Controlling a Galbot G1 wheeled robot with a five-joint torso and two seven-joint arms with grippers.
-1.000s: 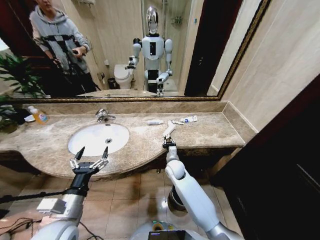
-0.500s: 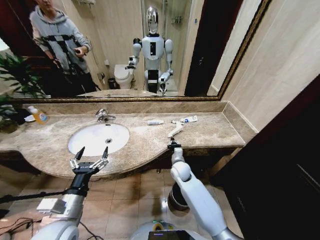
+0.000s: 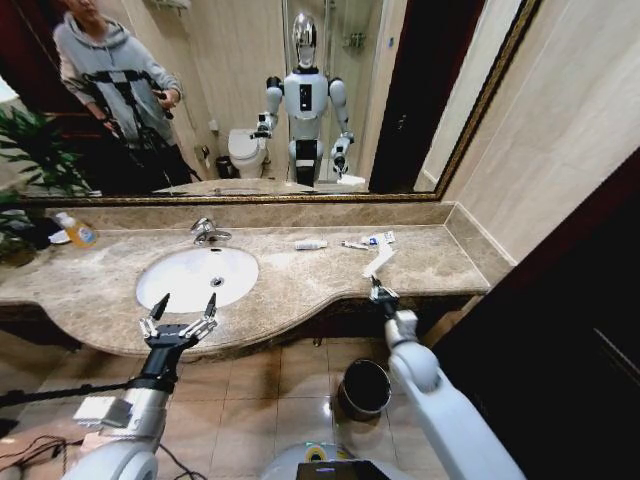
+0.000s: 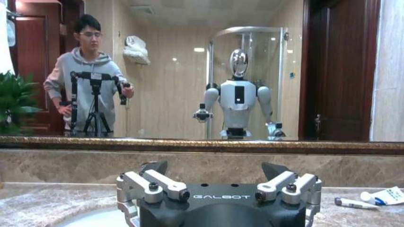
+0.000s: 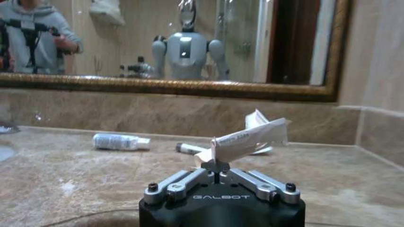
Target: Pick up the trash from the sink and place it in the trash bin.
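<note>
Right gripper (image 3: pixel 377 287) carried packet (image 3: pixel 381 262) rightward, still over counter.

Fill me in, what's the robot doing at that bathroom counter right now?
The right pincer is shut on a long flat white packet, held up at the counter's front edge. The trash bin stands on the floor below, beside that arm. Two small tubes lie on the marble countertop near the mirror. The left pincer hangs open at the front of the sink.

countertop (image 3: pixel 290 275) – mottled polished marble | sink (image 3: pixel 185 275) – glossy white porcelain | trash bin (image 3: pixel 365 388) – dark shiny metal
</note>
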